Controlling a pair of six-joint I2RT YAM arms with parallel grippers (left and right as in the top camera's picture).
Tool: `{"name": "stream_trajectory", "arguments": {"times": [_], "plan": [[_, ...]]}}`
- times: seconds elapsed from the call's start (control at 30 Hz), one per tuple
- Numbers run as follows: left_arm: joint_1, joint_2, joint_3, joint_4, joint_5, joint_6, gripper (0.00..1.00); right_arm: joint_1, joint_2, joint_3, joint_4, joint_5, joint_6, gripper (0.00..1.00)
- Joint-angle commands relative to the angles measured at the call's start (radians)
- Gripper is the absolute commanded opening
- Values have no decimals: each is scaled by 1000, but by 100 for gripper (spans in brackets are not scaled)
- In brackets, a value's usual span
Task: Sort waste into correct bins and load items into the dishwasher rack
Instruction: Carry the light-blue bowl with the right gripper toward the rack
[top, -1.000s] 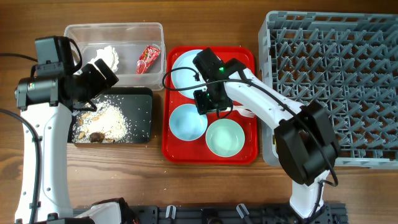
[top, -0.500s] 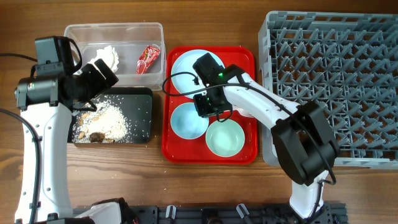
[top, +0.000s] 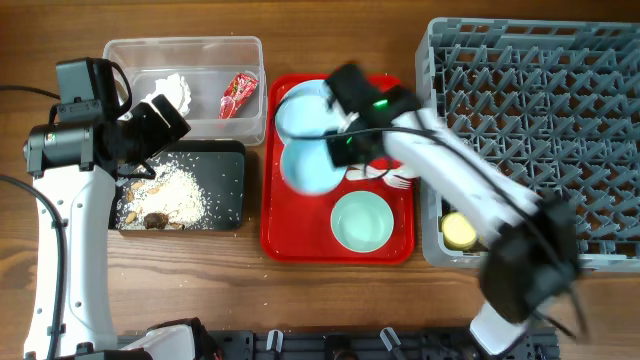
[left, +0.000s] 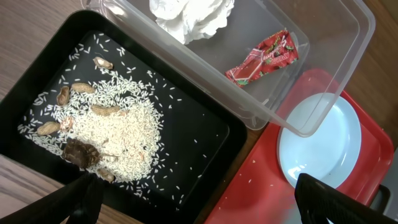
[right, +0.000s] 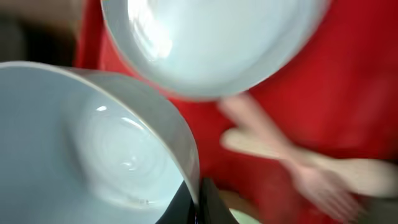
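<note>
My right gripper (top: 345, 150) is shut on the rim of a pale blue bowl (top: 308, 166), lifted and tilted above the red tray; the rim sits between its fingers (right: 198, 202) beside the bowl (right: 93, 149). The light blue plate (top: 305, 105) lies at the tray's back, and it also shows in the right wrist view (right: 211, 43). A mint bowl (top: 361, 222) sits at the tray's front. A white fork and spoon (top: 395, 180) lie by the tray's right edge. A yellow cup (top: 459, 231) stands in the grey rack (top: 540, 130). My left gripper (left: 199, 199) is open over the black tray (left: 205, 140) of scraps.
The clear tub (top: 185, 52) holds crumpled tissue (top: 172, 92) and the red wrapper (top: 238, 95). The flat red serving tray (top: 285, 240) lies between the bins and the rack. Rice and peanut scraps (top: 170, 190) cover the black tray.
My right gripper has closed on the pale blue bowl's rim and lifted it up and back off the red tray, moving fast with blur. The left arm has not moved.
</note>
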Motion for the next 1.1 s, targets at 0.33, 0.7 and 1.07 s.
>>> {"name": "stream_trajectory", "arguments": {"times": [0.33, 0.7, 1.07], "plan": [[5, -6, 12, 0, -2, 2, 100, -234, -216, 62, 186, 1176, -11, 4], [5, -6, 12, 0, -2, 2, 100, -284, 121, 62, 875, 1442, -790, 4], [5, -6, 12, 0, -2, 2, 100, -284, 304, 62, 879, 1468, -905, 4]]}}
